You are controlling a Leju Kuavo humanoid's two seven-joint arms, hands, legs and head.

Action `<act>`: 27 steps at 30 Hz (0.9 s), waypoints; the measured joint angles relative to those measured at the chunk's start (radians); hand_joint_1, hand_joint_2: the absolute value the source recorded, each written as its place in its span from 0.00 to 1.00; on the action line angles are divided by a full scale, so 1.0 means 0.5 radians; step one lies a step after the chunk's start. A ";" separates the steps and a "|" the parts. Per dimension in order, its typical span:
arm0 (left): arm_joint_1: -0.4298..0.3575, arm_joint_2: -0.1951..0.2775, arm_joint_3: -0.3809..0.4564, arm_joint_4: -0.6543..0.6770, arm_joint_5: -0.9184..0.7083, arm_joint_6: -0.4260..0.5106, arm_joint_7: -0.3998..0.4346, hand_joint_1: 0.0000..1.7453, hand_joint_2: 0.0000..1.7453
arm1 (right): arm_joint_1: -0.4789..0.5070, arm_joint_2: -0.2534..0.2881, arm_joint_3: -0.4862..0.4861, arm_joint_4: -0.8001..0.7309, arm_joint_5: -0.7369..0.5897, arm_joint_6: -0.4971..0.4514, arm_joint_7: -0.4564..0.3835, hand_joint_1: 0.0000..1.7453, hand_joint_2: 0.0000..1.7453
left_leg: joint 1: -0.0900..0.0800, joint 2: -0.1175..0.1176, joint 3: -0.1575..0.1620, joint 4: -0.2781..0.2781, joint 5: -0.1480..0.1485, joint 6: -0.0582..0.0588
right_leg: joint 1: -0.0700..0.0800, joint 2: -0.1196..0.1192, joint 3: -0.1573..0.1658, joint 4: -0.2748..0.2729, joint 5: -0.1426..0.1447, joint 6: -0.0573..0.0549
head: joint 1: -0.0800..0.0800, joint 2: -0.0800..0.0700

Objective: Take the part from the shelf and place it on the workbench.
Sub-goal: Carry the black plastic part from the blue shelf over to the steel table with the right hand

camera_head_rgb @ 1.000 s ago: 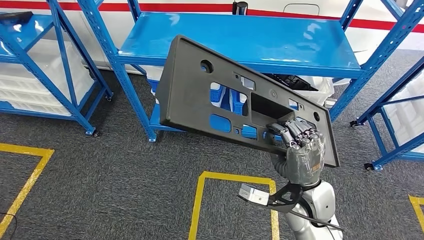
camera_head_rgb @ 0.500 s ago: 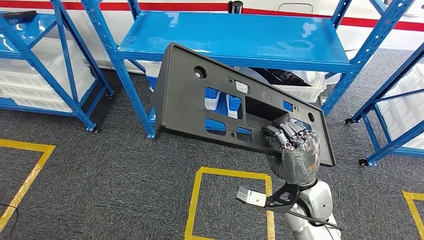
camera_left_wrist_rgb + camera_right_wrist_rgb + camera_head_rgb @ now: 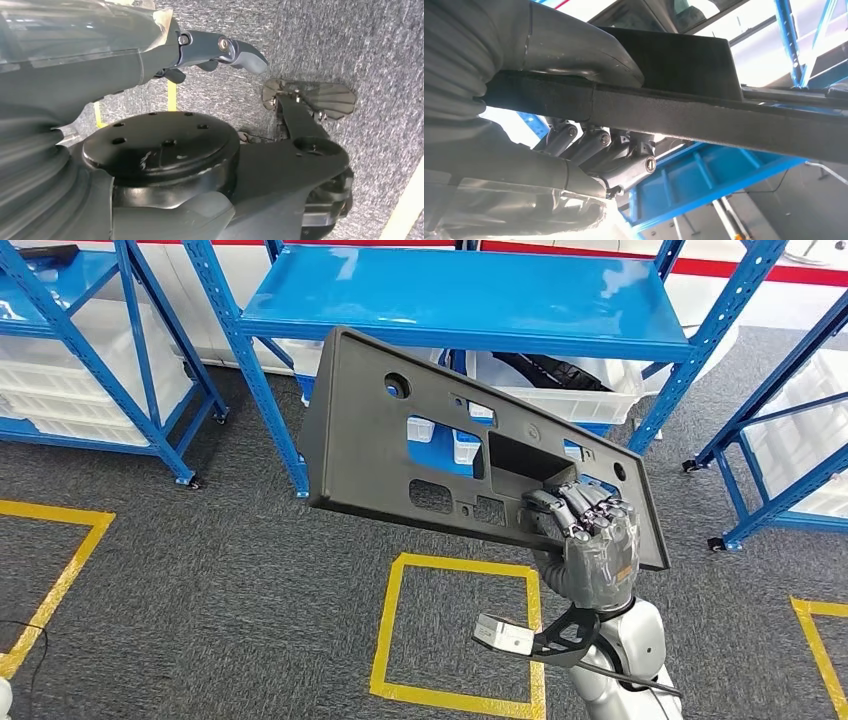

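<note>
head view: the right hand (image 3: 595,550) rises from the bottom of the picture with its fingers (image 3: 580,512) curled over the lower edge of the part (image 3: 400,455), a large flat dark grey panel with round holes and rectangular cut-outs. the panel is gripped near its lower right corner and hangs in the air, tilted, its far end reaching up and to the left in front of the blue shelf (image 3: 450,300) and above the dark carpet floor (image 3: 200,590). a yellow taped square (image 3: 455,635) lies on the floor just below the hand. on the lower level of the shelf, behind the panel, stands a white bin (image 3: 590,400) holding dark parts that are too hidden to name. more white bins (image 3: 60,390) sit on the lower levels of the blue rack to the left. right wrist view: the thick thumb lies on one face of the part (image 3: 704,112) and the darker fingers (image 3: 599,147) press on the opposite face, so the panel's edge is clamped between them. left wrist view: the left hand (image 3: 150,55) hangs over the carpet with one finger (image 3: 235,50) stretched out, and nothing is seen in it; whether the fingers are released or clenched cannot be told.
</note>
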 joint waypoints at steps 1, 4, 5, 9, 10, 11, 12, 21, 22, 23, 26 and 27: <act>0.002 -0.001 0.000 0.000 -0.001 0.001 0.000 0.00 1.00 | 0.000 0.001 0.001 0.000 0.001 0.000 0.000 1.00 1.00 | 0.000 -0.001 -0.007 0.004 0.013 -0.011 | 0.007 0.001 -0.012 -0.003 0.001 -0.017 | -0.002 0.000; 0.009 -0.001 0.000 0.004 -0.001 0.002 0.001 0.00 1.00 | -0.003 0.005 0.001 0.001 0.003 0.000 0.000 1.00 1.00 | 0.015 -0.004 -0.049 0.069 -0.065 -0.039 | -0.014 -0.007 -0.063 0.006 0.046 -0.092 | -0.007 0.000; 0.009 -0.001 0.000 0.005 -0.001 0.002 0.001 0.00 1.00 | -0.005 0.008 0.001 0.001 0.003 0.000 0.000 1.00 1.00 | 0.020 -0.006 -0.075 0.150 -0.160 -0.049 | -0.017 -0.009 -0.082 0.005 0.068 -0.120 | -0.010 0.000; 0.006 0.000 0.000 0.005 -0.001 0.002 0.000 0.00 1.00 | -0.005 0.012 0.002 0.003 0.004 0.000 0.002 1.00 1.00 | 0.025 -0.014 -0.122 0.562 -0.403 -0.075 | -0.002 -0.013 -0.185 0.012 0.154 -0.148 | -0.016 0.000; 0.006 0.000 0.000 0.005 -0.003 0.002 0.000 0.00 1.00 | -0.005 0.012 0.002 0.005 0.006 0.000 0.005 1.00 1.00 | 0.027 -0.014 -0.081 0.562 -0.360 -0.074 | -0.001 -0.013 -0.210 0.014 0.173 -0.144 | -0.016 0.000; 0.006 0.000 0.000 0.005 -0.006 0.002 0.000 0.00 1.00 | -0.005 0.011 0.002 0.006 0.008 0.000 0.008 1.00 1.00 | 0.028 -0.015 -0.009 0.495 -0.303 -0.068 | 0.000 -0.012 -0.232 0.016 0.189 -0.138 | -0.017 0.000; 0.005 0.000 0.000 0.005 -0.009 0.003 0.000 0.00 1.00 | -0.005 0.009 0.002 0.006 0.008 0.000 0.010 1.00 1.00 | 0.028 -0.017 0.092 0.376 -0.265 -0.059 | 0.000 -0.012 -0.249 0.018 0.205 -0.130 | -0.018 0.000; 0.001 0.001 0.001 0.006 -0.015 0.009 -0.003 0.00 1.00 | -0.006 0.009 -0.036 0.012 0.003 0.000 -0.056 1.00 1.00 | 0.003 -0.005 0.251 -0.071 -0.195 0.060 | 0.010 -0.011 -0.391 0.240 0.075 -0.080 | -0.009 0.000; 0.001 0.001 0.001 0.006 -0.015 0.009 -0.003 0.00 1.00 | -0.005 0.009 -0.036 0.015 0.004 0.000 -0.056 1.00 1.00 | 0.001 -0.002 0.225 -0.069 -0.171 0.068 | 0.010 -0.010 -0.429 0.372 -0.008 -0.087 | -0.006 0.000; 0.001 0.001 0.001 0.006 -0.015 0.009 -0.003 0.00 1.00 | -0.003 0.009 -0.036 0.018 0.006 0.000 -0.055 1.00 1.00 | -0.001 0.000 0.197 -0.067 -0.147 0.067 | 0.009 -0.010 -0.451 0.497 -0.062 -0.083 | -0.006 0.000; 0.001 0.001 0.001 0.006 -0.015 0.009 -0.003 0.00 1.00 | 0.005 0.010 -0.036 0.026 0.010 0.000 -0.052 1.00 1.00 | -0.002 0.005 0.106 -0.050 -0.083 0.056 | 0.008 -0.009 -0.349 0.527 -0.005 -0.027 | -0.005 0.000; 0.001 0.000 0.001 0.006 -0.016 0.010 -0.003 0.00 1.00 | 0.006 0.010 -0.036 0.027 0.010 0.000 -0.054 1.00 1.00 | -0.002 0.005 0.078 -0.038 -0.066 0.049 | 0.007 -0.009 -0.249 0.404 0.033 -0.015 | -0.005 0.000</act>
